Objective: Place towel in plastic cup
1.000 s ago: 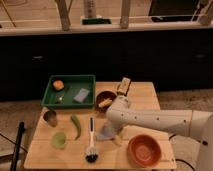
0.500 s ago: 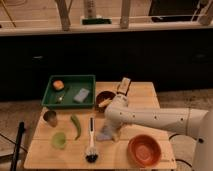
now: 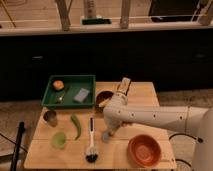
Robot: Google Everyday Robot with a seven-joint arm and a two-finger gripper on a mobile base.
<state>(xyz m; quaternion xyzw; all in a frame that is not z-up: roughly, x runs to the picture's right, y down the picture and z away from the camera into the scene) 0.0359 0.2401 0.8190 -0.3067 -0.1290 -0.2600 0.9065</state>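
At the front edge of the wooden table (image 3: 45, 156) sits a round, glossy orange bowl (image 3: 145, 150). Left of it lies a dish brush (image 3: 91, 145) with dark bristles. Farther left stands the plastic cup (image 3: 59, 139), translucent pale green. The towel (image 3: 105, 136), a small soft grey-blue lump, lies between brush and bowl, well apart from the cup. The gripper (image 3: 108, 131) points down right over it, seemingly touching; whether it grasps the cloth cannot be told. Behind are a curved green pepper (image 3: 76, 126) and a shiny metal cup (image 3: 49, 117). At the back, a brown bowl (image 3: 103, 97) stands beside a green tray (image 3: 70, 102) that holds a sponge (image 3: 81, 94) and an orange fruit (image 3: 58, 84).
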